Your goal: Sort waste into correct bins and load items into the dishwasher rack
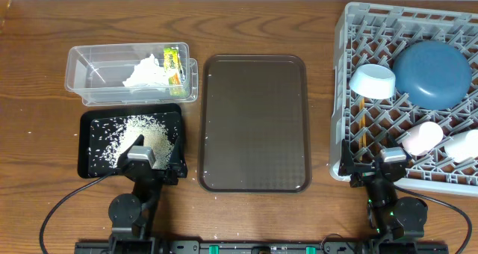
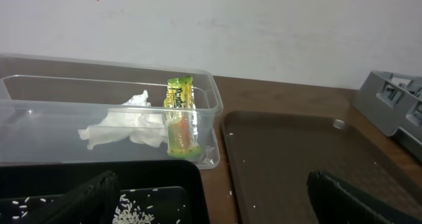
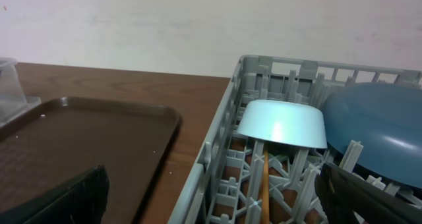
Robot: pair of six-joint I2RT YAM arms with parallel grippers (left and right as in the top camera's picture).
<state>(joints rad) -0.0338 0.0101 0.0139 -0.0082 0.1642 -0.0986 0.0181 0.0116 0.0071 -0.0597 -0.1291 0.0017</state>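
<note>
The clear tub [image 1: 82, 75] holds the white tissue [image 1: 143, 73] and the snack wrapper [image 1: 173, 64]; both also show in the left wrist view, tissue [image 2: 125, 126] and wrapper [image 2: 180, 117]. The black tray [image 1: 88, 158] holds rice grains [image 1: 138, 137]. The grey rack [image 1: 351, 146] holds the blue bowl [image 1: 432, 73], white bowl [image 1: 373, 81], pink cup [image 1: 423, 137], whitish cup [image 1: 463, 145] and chopsticks [image 1: 360, 119]. My left gripper [image 1: 140, 158] is open and empty at the black tray's near edge. My right gripper [image 1: 391, 158] is open and empty over the rack's front edge.
A large brown serving tray [image 1: 254, 123] lies between the bins and the rack, with a few stray rice grains on it and on the table around it. The rack's near-left wall [image 3: 217, 165] is right under my right gripper.
</note>
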